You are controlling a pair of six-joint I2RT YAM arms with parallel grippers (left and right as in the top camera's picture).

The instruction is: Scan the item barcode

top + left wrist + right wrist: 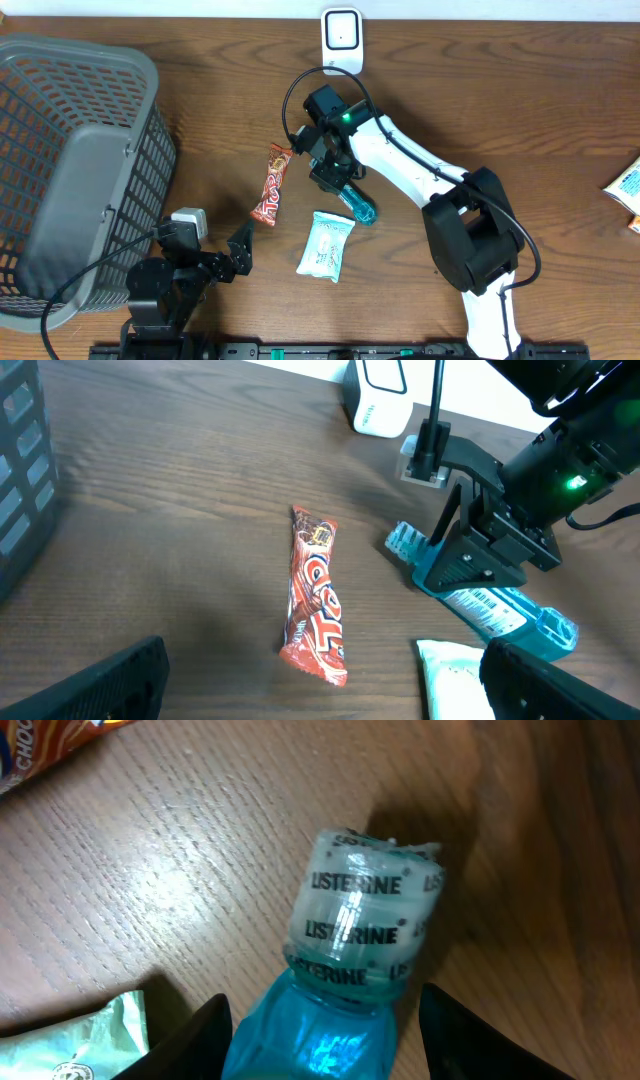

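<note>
Right claw [343,188] straddles teal plastic mouthwash bottle [362,208] (clamp: cannot tell); red candy bar [272,185] left, pale sachet [326,245] near; left claw [243,250] spread apart.

The teal Listerine bottle [360,208] lies on its side near the tabletop's middle. Its sealed cap [365,910] points toward the far edge, and a white barcode label [488,606] faces up. The white scanner [341,38] stands upright at the far edge, well apart.
</note>
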